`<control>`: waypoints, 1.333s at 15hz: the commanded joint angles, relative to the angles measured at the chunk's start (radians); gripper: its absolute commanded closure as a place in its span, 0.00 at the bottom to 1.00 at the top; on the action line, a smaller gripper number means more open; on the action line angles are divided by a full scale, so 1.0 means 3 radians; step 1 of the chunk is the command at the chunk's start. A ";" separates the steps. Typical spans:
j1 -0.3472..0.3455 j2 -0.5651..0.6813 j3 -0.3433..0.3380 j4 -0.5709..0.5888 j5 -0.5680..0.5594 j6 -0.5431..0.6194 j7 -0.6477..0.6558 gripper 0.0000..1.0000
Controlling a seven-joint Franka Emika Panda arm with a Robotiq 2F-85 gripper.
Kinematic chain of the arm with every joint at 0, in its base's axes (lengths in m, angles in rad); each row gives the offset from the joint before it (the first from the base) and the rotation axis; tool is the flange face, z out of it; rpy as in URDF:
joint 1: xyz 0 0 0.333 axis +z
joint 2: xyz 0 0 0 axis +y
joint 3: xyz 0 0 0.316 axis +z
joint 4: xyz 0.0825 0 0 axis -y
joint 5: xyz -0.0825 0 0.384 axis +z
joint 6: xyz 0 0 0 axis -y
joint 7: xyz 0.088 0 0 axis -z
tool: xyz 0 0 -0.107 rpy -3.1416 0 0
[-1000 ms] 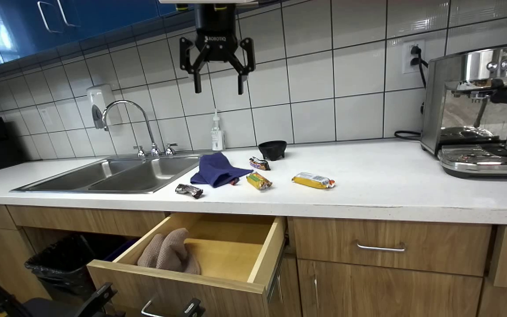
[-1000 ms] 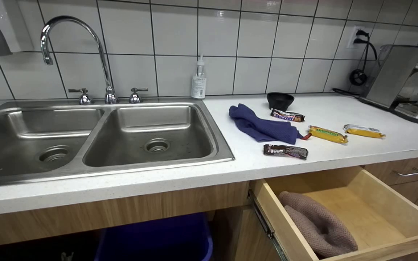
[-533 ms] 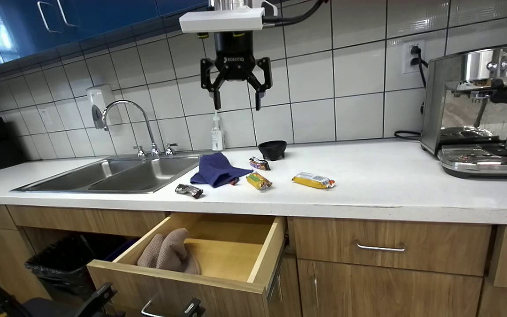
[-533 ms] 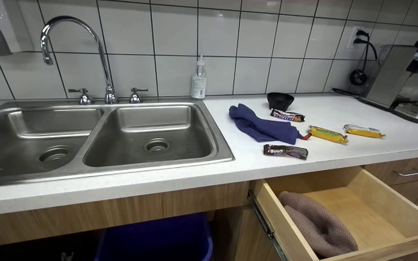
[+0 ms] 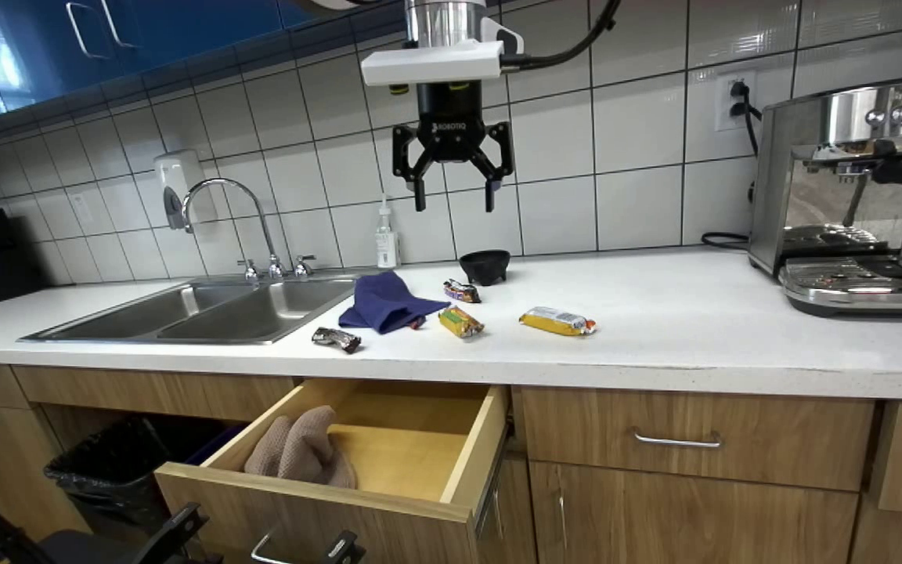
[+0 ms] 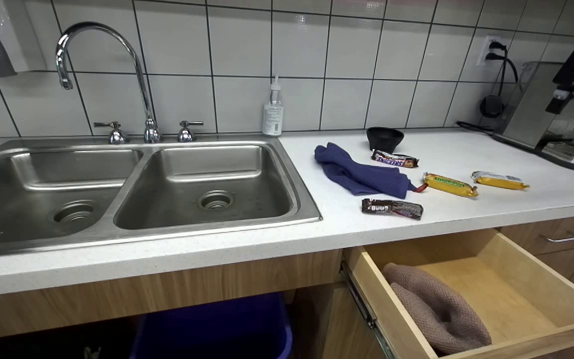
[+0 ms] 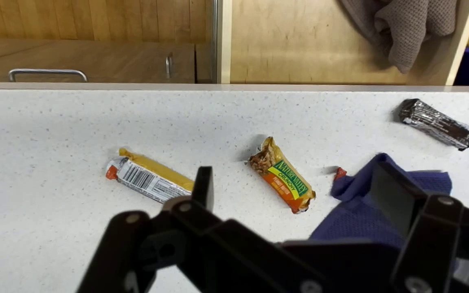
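White worktop; in an exterior view we see 2 fingers spread wide, upper centre. Wrist view: Nature Valley bar near centre, navy cloth lower right.

Four wrapped snack bars are lying here, and one red tip of something mostly hidden is poking out. I'm counting two cloths, one black bowl, one pump bottle and one coffee machine. I'm also seeing two sink basins, one faucet, two faucet handles, one wall dispenser, one pulled-out drawer and one robot gripper.
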 commanded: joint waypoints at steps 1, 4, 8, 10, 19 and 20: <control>-0.0164 0.0328 0.0142 0.0362 0.0046 0.0008 0.0139 0.00; -0.0220 0.0254 0.0202 0.0261 -0.0003 0.0012 0.0110 0.00; -0.0234 0.0316 0.0222 0.0332 -0.0006 0.0012 0.0141 0.00; -0.0237 0.0316 0.0221 0.0335 -0.0006 0.0012 0.0142 0.00; -0.0296 0.0417 0.0274 0.0272 -0.0035 0.0535 0.0067 0.00; -0.0307 0.0451 0.0281 0.0278 -0.0048 0.0601 0.0023 0.00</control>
